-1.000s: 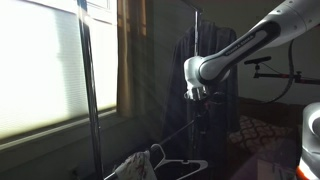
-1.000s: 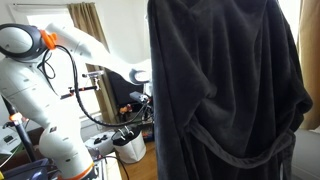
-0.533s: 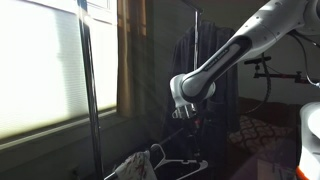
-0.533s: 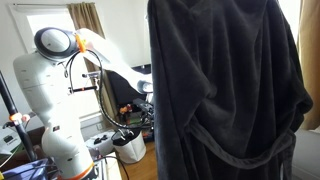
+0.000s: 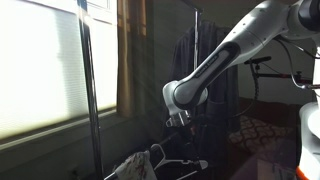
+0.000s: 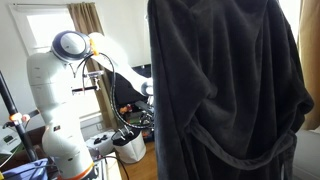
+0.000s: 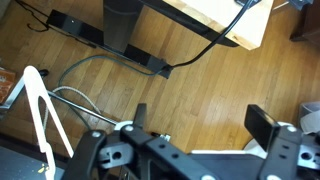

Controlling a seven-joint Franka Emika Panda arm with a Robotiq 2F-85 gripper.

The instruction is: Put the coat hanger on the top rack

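Coat hanger [image 5: 190,164] wire is judged light, springy and thin; a grip at the hook's base is advised. Hand [image 7: 200,122] is held wide open, empty.

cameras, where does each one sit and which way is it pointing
An exterior view sits by the bright blinded window, facing the shiny upright pole and the white arm slanting in from upper right.
An exterior view sits close behind a big dark fleece robe, facing the robot's white base and arm.
Wrist view looks down at the wooden floor past the open gripper.
Shared: the pale thick hanger shows in the window-side and wrist views.
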